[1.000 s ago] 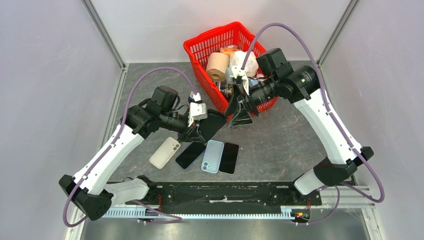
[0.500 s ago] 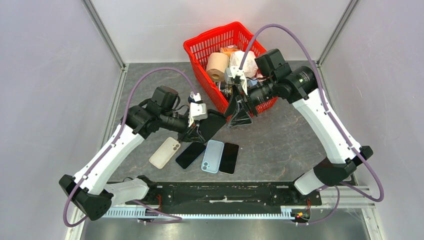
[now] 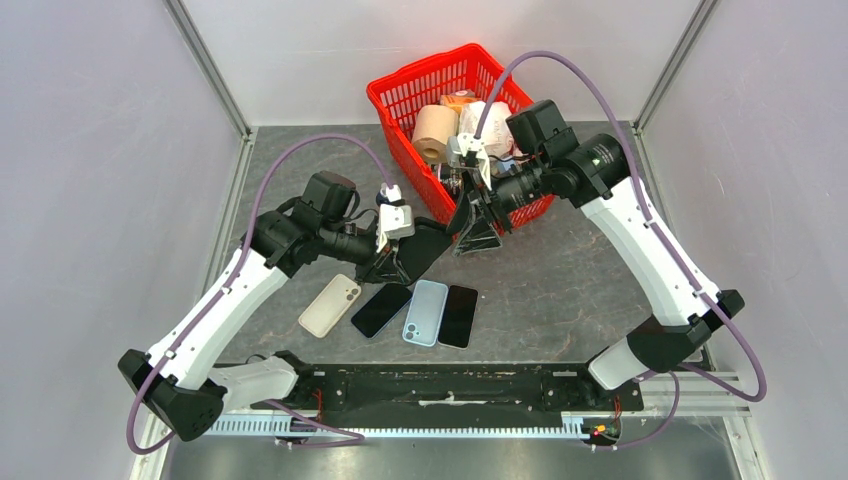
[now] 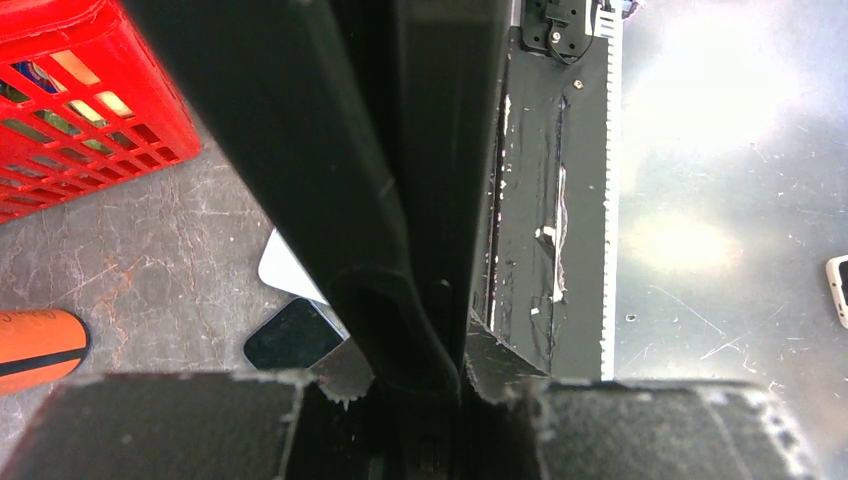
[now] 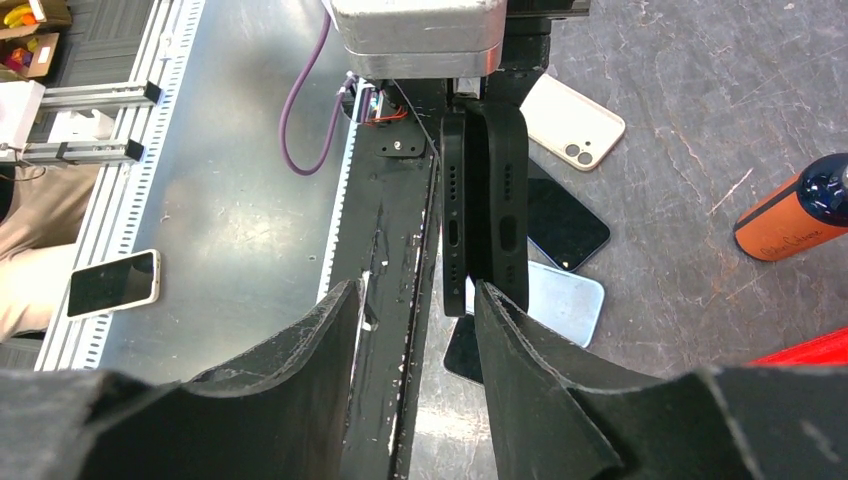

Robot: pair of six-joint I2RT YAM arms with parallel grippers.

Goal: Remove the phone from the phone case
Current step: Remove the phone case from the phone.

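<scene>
**Operator:** Where is the phone case right now?

**Spotter:** Your left claw (image 3: pixel 398 262) has it. The jaws are pinched narrow on the black phone case (image 3: pixel 427 245), which hangs tilted above the table (image 3: pixel 570 290), over a row of loose handsets.

**Operator:** And the phone itself?

**Spotter:** Check your right wrist view. The phone (image 5: pixel 454 200) shows edge-on as a thin dark slab, right beside the thicker phone case, their port ends level and a narrow slit between them. How deep the phone sits in the case, I cannot tell.

**Operator:** What about my right claw?

**Spotter:** Your right claw (image 3: pixel 478 238) has its jaws apart, with nothing between its fingers (image 5: pixel 300 370). It hovers just beside the end of the phone case that sticks out of your left claw, in front of the red basket (image 3: pixel 400 95). From its own camera that end lines up with the gap between the fingers. Whether a fingertip touches it, I cannot tell.

**Operator:** What else is around?

**Spotter:** Four handsets lie flat on the table below your left claw: a cream phone (image 3: pixel 330 305), a black handset (image 3: pixel 380 310), a light blue phone (image 3: pixel 425 312) and a second black handset (image 3: pixel 459 316). The last three lie side by side, touching. A paper roll (image 3: pixel 433 133) stands in the basket among other goods. An orange bottle (image 5: pixel 795 215) with a dark cap stands on the table beside the basket.
</scene>
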